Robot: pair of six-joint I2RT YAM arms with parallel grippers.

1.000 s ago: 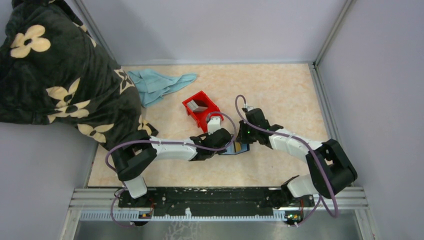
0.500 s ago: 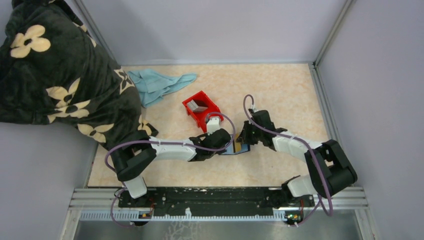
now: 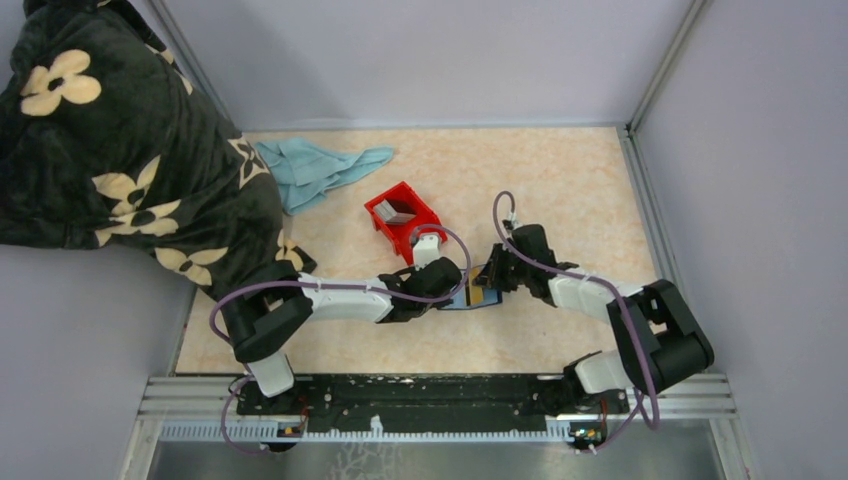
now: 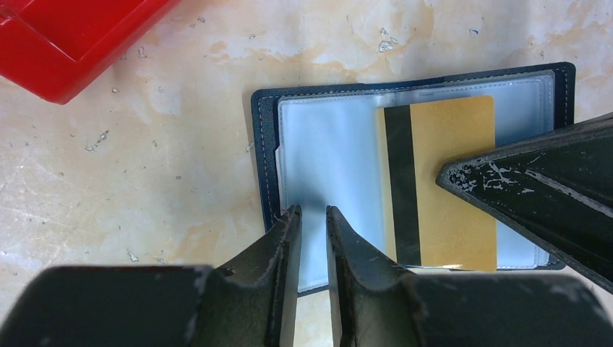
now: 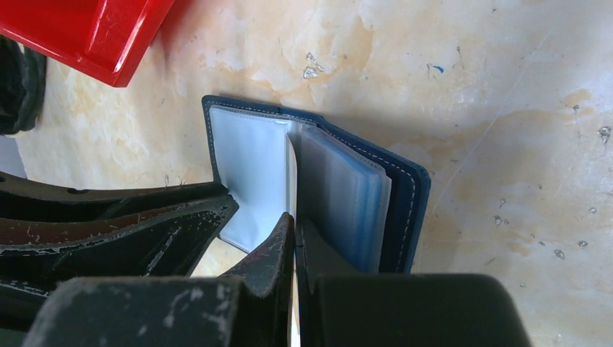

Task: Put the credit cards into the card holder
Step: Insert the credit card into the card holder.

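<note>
The card holder (image 4: 264,166) lay open on the counter (image 4: 108,188), near the red bin (image 4: 65,43) and between the 2 arms. 1 gold credit card (image 4: 448,144) stood tilted over the page nearer the right arm, held by that arm.

The left end effector (image 4: 312,217) stood a narrow gap apart with nothing visibly clamped, its tips on the other page, probably pinning it. The right end effector (image 5: 295,230) was closed, gripping the card, with one finger across its face.

The likely trouble was the closed tip losing its hold on the slick card, or riding it over a sleeve mouth instead of into it. The loose sleeves (image 5: 347,202) stood raised and could flop across. If the pinning slipped, the holder could slide.

The card was held stripe side up, its long axis parallel to the holder's fold, with the stripe along the edge nearer that fold.
</note>
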